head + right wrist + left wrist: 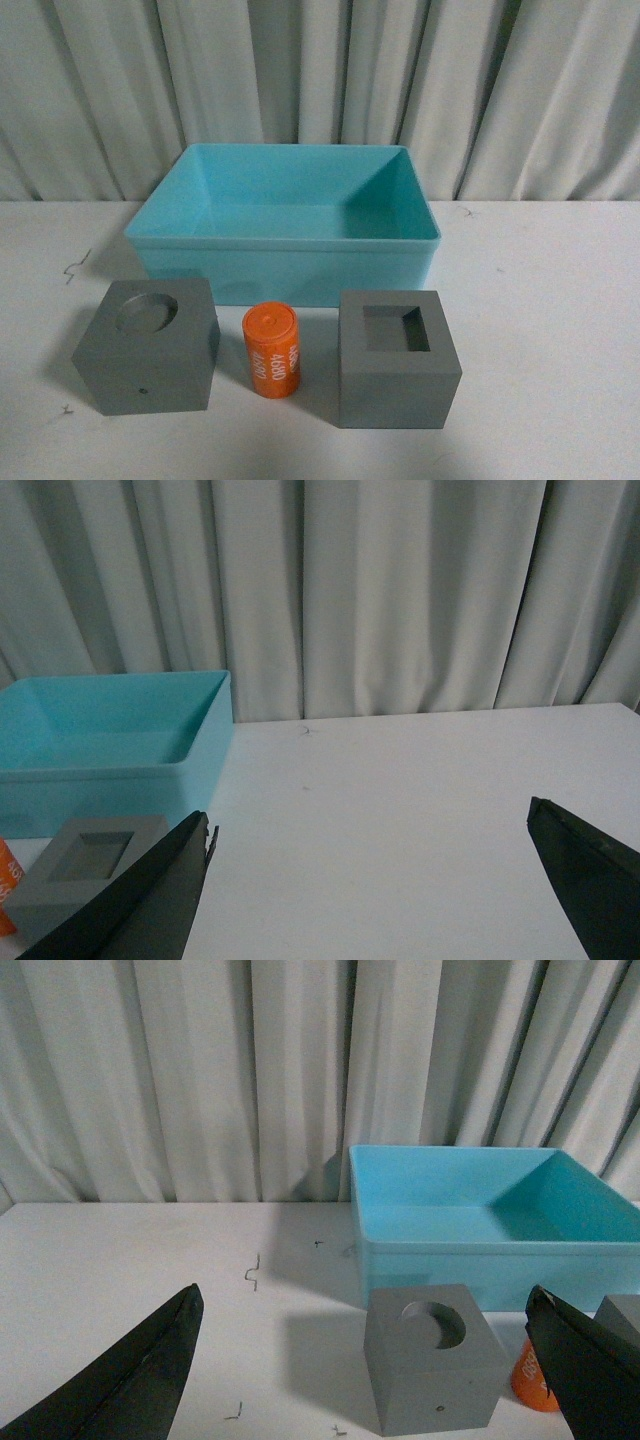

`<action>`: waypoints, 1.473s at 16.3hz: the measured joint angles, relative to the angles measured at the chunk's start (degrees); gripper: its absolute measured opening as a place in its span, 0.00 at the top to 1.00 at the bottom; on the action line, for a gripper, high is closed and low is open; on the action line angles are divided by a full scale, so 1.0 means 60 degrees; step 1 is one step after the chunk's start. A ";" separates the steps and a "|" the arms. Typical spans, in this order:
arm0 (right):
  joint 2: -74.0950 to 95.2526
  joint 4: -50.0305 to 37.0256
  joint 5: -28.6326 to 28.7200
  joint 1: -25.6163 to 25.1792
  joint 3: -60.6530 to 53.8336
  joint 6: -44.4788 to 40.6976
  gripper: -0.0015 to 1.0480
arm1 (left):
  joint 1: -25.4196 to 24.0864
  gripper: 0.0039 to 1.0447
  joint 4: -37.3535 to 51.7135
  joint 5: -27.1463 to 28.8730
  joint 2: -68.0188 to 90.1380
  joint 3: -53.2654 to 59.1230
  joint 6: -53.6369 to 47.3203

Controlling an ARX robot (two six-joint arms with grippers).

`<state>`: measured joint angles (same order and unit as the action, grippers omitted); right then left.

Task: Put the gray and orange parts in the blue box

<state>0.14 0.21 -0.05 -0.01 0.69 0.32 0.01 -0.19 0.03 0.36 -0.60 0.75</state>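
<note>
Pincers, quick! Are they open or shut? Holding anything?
Left pincer: open, holding nothing.
Right pincer: open, holding nothing.

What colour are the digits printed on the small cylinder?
White digits on the orange cylinder; the front view shows them best.

Left claw (365, 1295) spread wide, dark fingers (150, 1370) at either lower corner, nothing between them. Matte gray cube with a round recess in its top (432, 1370) sits on the white table (130, 1260). Light turquoise-blue rectangular plastic bin (480, 1210) just behind it, interior bare. Orange cylinder (528, 1378) beside the cube, half hidden by one finger. Corner of a second gray block (622, 1312) at the frame edge. Pale pleated curtain (200, 1070) behind.
</note>
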 joint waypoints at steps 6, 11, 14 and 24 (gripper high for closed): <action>0.0000 0.0000 0.0000 0.0000 0.0000 0.0000 0.06 | 0.0000 0.06 0.0000 0.0000 0.0000 0.0000 0.0000; 0.0000 0.0000 0.0000 0.0000 0.0000 0.0000 0.06 | 0.0000 0.06 0.0000 0.0000 0.0000 0.0000 0.0000; 0.0000 0.0000 0.0000 0.0000 0.0000 0.0000 0.06 | 0.0000 0.06 0.0000 0.0000 0.0000 0.0000 0.0000; 0.6342 -0.1064 -0.1588 -0.0681 0.2339 0.1322 0.06 | 0.0000 0.06 -0.0007 -0.0004 0.0000 0.0000 0.0000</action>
<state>38.20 -6.17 -9.58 -4.10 14.72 8.25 0.01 -0.23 0.01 0.36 -0.60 0.75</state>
